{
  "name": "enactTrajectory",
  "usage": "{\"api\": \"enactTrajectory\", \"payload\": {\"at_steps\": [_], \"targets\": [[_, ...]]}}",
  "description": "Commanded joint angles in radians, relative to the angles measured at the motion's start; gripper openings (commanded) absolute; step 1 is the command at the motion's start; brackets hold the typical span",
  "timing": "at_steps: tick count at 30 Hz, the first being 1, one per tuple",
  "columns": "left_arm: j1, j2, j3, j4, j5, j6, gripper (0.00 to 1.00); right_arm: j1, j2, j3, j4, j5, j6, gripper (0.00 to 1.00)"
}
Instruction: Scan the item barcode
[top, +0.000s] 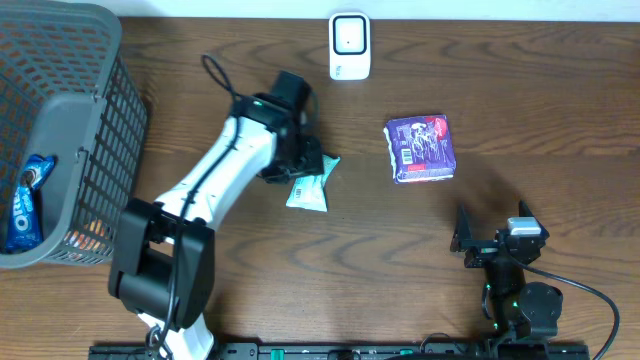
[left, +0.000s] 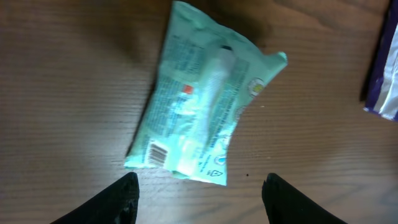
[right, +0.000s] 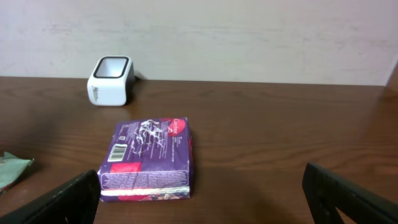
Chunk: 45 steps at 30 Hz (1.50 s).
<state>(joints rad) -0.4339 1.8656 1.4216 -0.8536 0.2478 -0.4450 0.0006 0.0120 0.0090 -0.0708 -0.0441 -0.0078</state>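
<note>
Bare tabletop (top: 365, 215) lies between the green pouch (top: 308, 192) and the purple packet (top: 420, 148), and from the packet to the scanner (top: 349, 45) at the far edge. The basket (top: 118, 110) walls off the far left; the left arm (top: 225, 160) overhangs the pouch.

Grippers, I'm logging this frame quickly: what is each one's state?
Left gripper: open, green packet lies unheld.
Right gripper: open, holding nothing.

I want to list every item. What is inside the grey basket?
In the grey basket one blue Oreo packet shows. The mesh walls and the picture's edge cover the rest of its floor, so more may lie there.
</note>
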Motion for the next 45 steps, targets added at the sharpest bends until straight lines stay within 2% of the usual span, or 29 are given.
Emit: {"api": "enactTrajectory", "payload": {"at_steps": [1, 4, 10, 11, 13, 16, 23, 28, 29, 35, 41, 42, 43, 44, 45], "targets": [[-0.047, 0.037, -0.011, 0.01, -0.127, -0.004, 0.65, -0.012, -0.005, -0.003, -0.002, 0.009, 0.014, 0.99], [-0.075, 0.079, -0.011, 0.016, -0.182, -0.004, 0.64, -0.012, -0.005, -0.003, -0.002, 0.009, 0.014, 0.99], [-0.095, 0.177, -0.011, 0.058, -0.182, 0.0, 0.63, -0.012, -0.004, -0.003, -0.002, 0.009, 0.014, 0.99], [-0.095, 0.187, -0.011, 0.071, -0.182, 0.005, 0.56, -0.012, -0.004, -0.003, -0.002, 0.009, 0.014, 0.99], [-0.095, 0.188, -0.011, 0.087, -0.182, 0.007, 0.34, -0.012, -0.004, -0.003, -0.002, 0.009, 0.014, 0.99], [-0.095, 0.186, -0.009, 0.108, -0.181, 0.002, 0.21, -0.012, -0.005, -0.003, -0.002, 0.009, 0.014, 0.99], [-0.095, 0.186, -0.001, 0.222, -0.18, -0.014, 0.19, -0.012, -0.004, -0.003, -0.002, 0.009, 0.014, 0.99], [-0.096, 0.186, -0.001, 0.36, -0.178, -0.112, 0.19, -0.012, -0.004, -0.003, -0.002, 0.009, 0.014, 0.99], [-0.098, 0.187, -0.001, 0.401, -0.177, -0.161, 0.19, -0.012, -0.004, -0.003, -0.002, 0.009, 0.014, 0.99], [-0.144, 0.189, -0.001, 0.484, -0.126, -0.232, 0.19, -0.012, -0.004, -0.003, -0.002, 0.009, 0.014, 0.99], [-0.208, 0.205, -0.001, 0.534, -0.13, -0.241, 0.19, -0.012, -0.004, -0.003, -0.002, 0.009, 0.014, 0.99], [-0.213, 0.207, -0.001, 0.534, -0.13, -0.241, 0.23, -0.012, -0.004, -0.003, -0.002, 0.009, 0.014, 0.99], [-0.217, 0.209, -0.001, 0.534, -0.133, -0.241, 0.36, -0.012, -0.004, -0.003, -0.002, 0.009, 0.014, 0.99], [-0.217, 0.209, -0.001, 0.534, -0.133, -0.241, 0.52, -0.012, -0.004, -0.003, -0.002, 0.009, 0.014, 0.99], [-0.217, 0.209, -0.001, 0.535, -0.132, -0.239, 0.77, -0.012, -0.005, -0.003, -0.002, 0.009, 0.014, 0.99]]}}
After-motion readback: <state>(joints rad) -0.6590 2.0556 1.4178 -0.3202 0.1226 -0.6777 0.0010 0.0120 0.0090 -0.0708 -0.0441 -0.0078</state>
